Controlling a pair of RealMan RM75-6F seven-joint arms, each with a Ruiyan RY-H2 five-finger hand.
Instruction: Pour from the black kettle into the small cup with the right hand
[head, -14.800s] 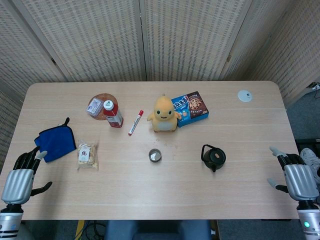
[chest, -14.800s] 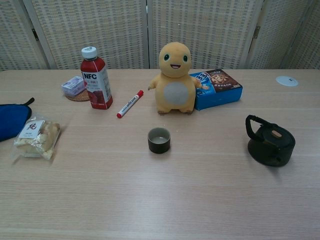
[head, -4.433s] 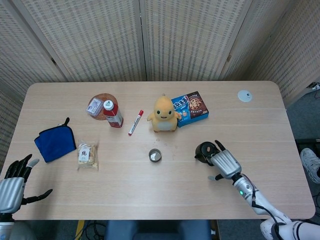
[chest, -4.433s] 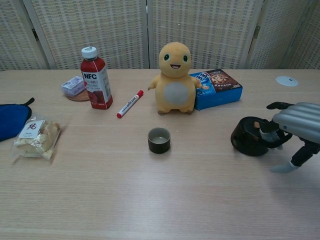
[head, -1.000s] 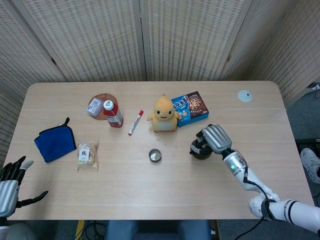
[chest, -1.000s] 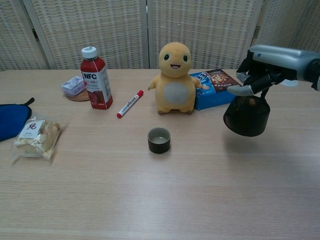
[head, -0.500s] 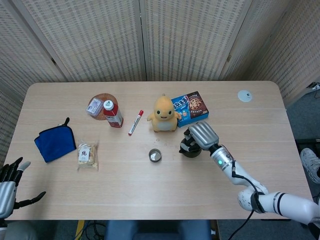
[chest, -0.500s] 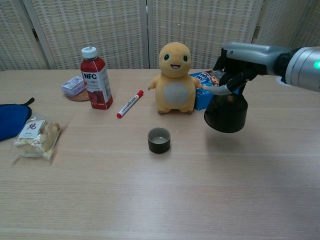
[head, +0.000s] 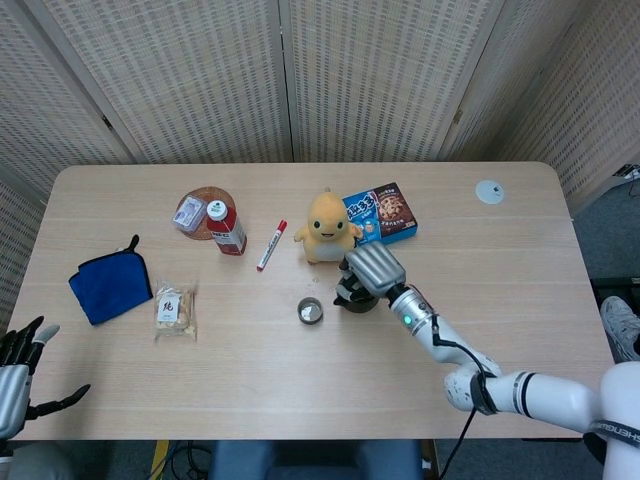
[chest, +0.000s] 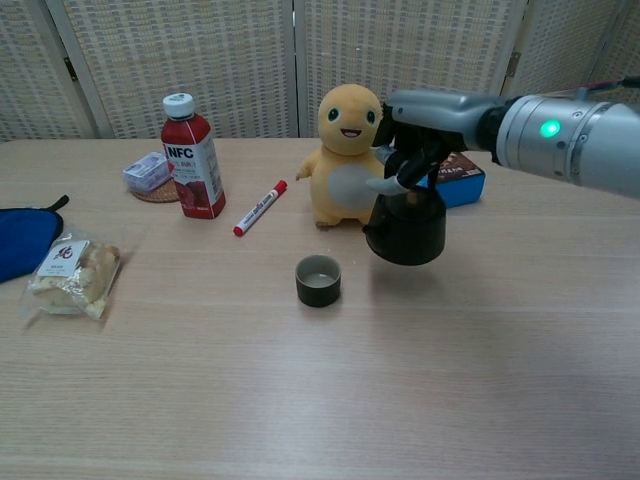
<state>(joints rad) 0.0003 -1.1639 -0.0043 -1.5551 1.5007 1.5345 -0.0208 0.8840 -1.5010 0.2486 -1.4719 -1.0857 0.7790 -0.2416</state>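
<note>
The black kettle (chest: 405, 230), probably rigid and heavy, is being held by its top handle in the right hand (chest: 415, 135), just right of the small cup (chest: 318, 280).

A lab-like test space: a pale wooden table (head: 560, 300) boxed in by woven folding screens (head: 400, 70).

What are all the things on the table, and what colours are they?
kettle: 1, black, held in the air right of the cup
small cup: 1, dark, table middle
plush toy: 1, yellow, behind the cup
cookie box: 1, blue, right of the toy
marker: 1, red and white, left of the toy
juice bottle: 1, red, white cap, left of the marker
coaster: 1, brown, under a small clear packet
snack bag: 1, clear, left edge
cloth: 1, blue, left
disc: 1, white, far right
right hand: grips the kettle
left hand: empty, fingers spread
</note>
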